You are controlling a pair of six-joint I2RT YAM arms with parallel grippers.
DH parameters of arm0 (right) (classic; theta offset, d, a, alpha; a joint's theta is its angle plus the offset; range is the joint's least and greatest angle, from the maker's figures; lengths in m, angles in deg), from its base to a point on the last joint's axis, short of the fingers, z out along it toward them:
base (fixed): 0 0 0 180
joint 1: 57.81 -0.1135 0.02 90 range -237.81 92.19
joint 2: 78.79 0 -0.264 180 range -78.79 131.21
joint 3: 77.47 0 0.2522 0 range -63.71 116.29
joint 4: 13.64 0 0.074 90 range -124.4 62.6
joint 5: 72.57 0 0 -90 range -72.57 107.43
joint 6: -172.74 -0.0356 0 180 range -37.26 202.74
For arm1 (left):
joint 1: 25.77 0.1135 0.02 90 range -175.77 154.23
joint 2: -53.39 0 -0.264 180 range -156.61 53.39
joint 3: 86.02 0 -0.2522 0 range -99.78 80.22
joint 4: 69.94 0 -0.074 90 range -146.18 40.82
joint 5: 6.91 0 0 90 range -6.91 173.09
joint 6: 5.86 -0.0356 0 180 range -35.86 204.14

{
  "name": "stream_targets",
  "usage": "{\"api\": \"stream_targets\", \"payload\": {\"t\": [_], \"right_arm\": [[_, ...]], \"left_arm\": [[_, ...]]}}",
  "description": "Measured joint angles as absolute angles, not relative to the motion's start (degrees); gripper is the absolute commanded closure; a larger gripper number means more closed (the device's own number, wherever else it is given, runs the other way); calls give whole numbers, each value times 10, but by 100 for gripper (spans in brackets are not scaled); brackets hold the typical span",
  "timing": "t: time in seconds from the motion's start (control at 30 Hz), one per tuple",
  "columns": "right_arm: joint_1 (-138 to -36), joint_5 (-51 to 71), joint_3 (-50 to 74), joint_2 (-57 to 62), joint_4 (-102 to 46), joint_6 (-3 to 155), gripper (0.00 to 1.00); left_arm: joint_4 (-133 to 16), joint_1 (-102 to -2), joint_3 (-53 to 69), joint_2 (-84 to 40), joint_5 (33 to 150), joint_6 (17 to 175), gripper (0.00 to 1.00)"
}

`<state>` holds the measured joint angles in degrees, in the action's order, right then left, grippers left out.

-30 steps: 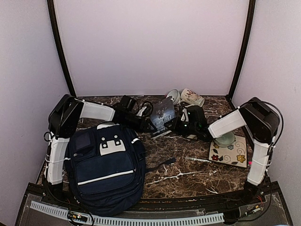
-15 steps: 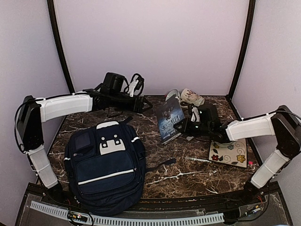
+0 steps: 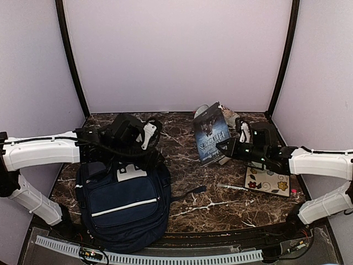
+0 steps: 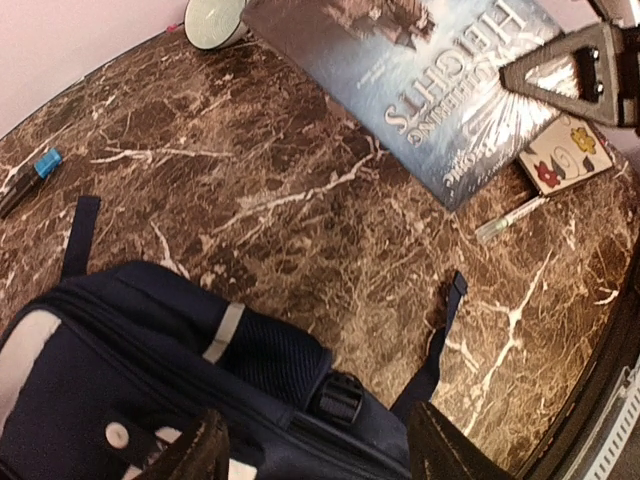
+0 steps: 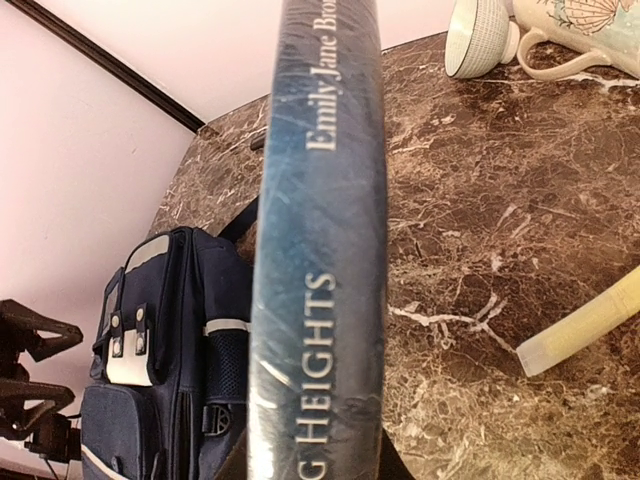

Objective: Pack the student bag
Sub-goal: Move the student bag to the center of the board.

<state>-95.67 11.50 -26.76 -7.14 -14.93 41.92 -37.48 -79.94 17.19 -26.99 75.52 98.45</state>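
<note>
The student bag point(image 3: 124, 201), a navy backpack with white trim, lies flat at the front left. My left gripper point(image 4: 322, 455) hovers open just over the bag's top right corner, above the mesh side pocket and buckle, with nothing between its fingers. In the top view the left gripper point(image 3: 151, 152) sits at the bag's upper edge. My right gripper point(image 3: 227, 148) is shut on a blue book point(image 3: 213, 132) and holds it tilted upright above the table's back middle. In the right wrist view the book's spine point(image 5: 320, 250) fills the centre and hides the fingers.
A flowered notebook point(image 3: 268, 181) lies at the right with a pen point(image 3: 237, 189) beside it. A bowl point(image 5: 480, 35) and a mug point(image 5: 580, 35) lie on their sides at the back behind the book. A blue-capped marker point(image 4: 30, 175) lies near the back left. A loose bag strap point(image 3: 190, 192) trails right.
My left arm rose from beside the book and swung to just over the bag's top. My right gripper lifted the book higher and more upright, shifting right.
</note>
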Motion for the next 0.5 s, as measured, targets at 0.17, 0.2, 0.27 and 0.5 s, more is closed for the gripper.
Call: {"api": "stream_targets", "payload": {"t": [0.17, 0.2, 0.27, 0.5], "right_arm": [[-957, 126, -285, -125, -174, 422, 100], [-957, 127, -288, -133, -176, 422, 100], [-957, 130, -295, -148, -180, 422, 100], [-957, 135, -306, -169, -197, 421, 100]], "left_arm": [[-313, -879, 203, -250, 668, 1021, 36], [-306, -900, 205, -251, 661, 1026, 36], [-280, -931, 207, -257, 635, 1042, 37], [-240, -973, 229, -304, 590, 1080, 35]]}}
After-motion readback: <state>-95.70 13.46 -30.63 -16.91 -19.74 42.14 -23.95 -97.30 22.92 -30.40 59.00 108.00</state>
